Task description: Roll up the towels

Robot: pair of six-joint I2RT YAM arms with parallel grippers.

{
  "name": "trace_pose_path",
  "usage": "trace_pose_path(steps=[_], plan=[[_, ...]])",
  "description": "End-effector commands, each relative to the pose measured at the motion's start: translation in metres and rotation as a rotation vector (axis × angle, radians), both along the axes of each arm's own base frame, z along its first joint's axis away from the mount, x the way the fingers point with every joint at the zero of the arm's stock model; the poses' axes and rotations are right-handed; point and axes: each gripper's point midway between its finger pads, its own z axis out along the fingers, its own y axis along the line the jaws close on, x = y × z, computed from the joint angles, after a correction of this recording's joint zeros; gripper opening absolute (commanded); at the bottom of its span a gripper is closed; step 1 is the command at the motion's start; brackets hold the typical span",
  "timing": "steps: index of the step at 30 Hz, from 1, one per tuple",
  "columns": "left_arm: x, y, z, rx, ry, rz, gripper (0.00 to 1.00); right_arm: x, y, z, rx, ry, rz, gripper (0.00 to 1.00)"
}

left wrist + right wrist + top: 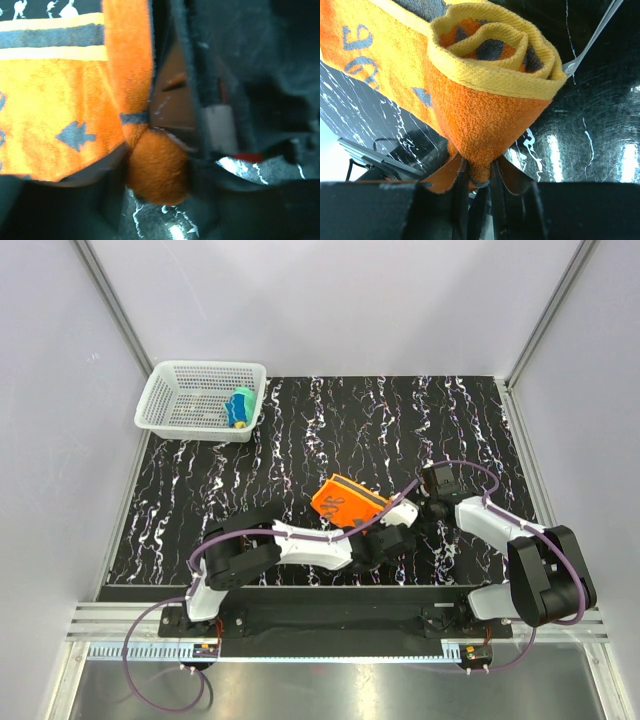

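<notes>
Orange towel (345,502) with grey marks, partly rolled, at the middle of the black white-veined table (300,430), caught between both grippers. White mesh basket (160,390) at the far left corner, well apart. Right gripper (477,186) clenched on the rolled, yellow-edged end of the cloth. Left gripper (155,175) straddling the other end, fingers against the pile; firmly grasped or not, impossible to tell. Yellow and teal towel (239,408) bundled inside the basket.

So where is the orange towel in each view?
Top external: orange towel near centre, slightly low.
Left wrist: orange towel fills the left half.
Right wrist: orange towel, its rolled end at centre.
Shared landmark: black white-veined tabletop under it in all three.
</notes>
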Motion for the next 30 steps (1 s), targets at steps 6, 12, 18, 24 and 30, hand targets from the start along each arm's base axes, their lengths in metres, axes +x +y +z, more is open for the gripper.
trace_pose_path(steps=[6,12,18,24,30], plan=[[0.010,-0.009,0.026,-0.049,-0.064,0.022,0.00,-0.002,-0.003,0.016,-0.033,-0.022,0.011,0.43],[0.004,-0.001,0.027,-0.074,-0.036,0.035,0.00,0.013,-0.027,0.031,-0.185,-0.060,-0.030,0.81],[-0.004,0.001,0.018,-0.093,0.018,0.032,0.00,0.040,-0.063,0.065,-0.227,-0.130,-0.131,0.89],[-0.006,0.000,0.020,-0.253,0.180,0.037,0.00,0.055,-0.088,0.110,-0.184,-0.282,-0.209,0.90],[0.002,0.017,0.031,-0.396,0.330,0.121,0.00,0.041,-0.065,0.124,-0.036,-0.358,-0.166,0.91]])
